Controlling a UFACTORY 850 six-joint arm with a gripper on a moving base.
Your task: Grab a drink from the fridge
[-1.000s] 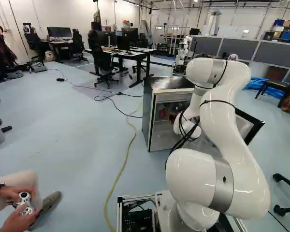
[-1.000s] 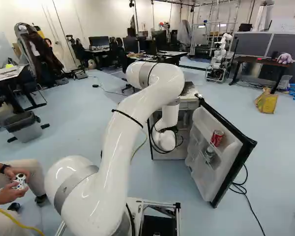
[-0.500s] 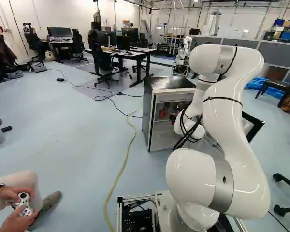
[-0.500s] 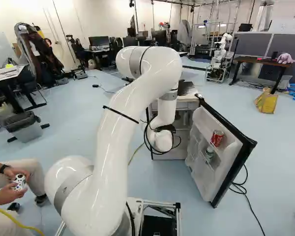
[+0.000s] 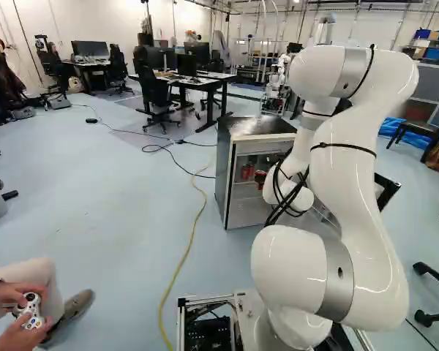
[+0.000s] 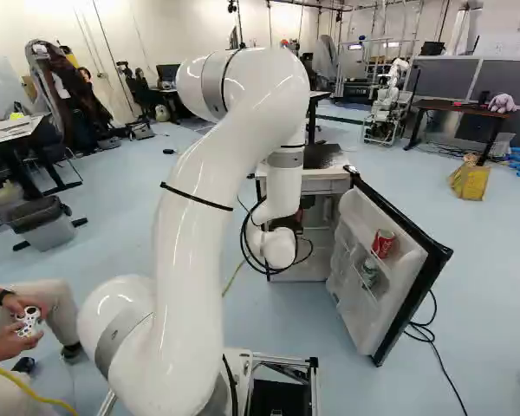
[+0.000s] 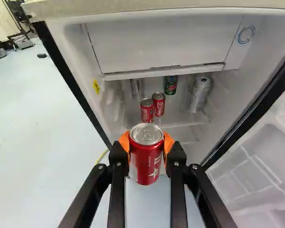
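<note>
A red drink can is grasped between the orange pads of the black pincer, before the open fridge near the centre of the left base view; more cans are seen inside.

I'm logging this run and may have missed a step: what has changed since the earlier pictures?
The arm has raised its elbow and drawn it back from the fridge; its far end has eased slightly back too. The gripper is shut on a red can, but no earlier wrist view shows when it took hold. The fridge and its open door stayed put.
</note>
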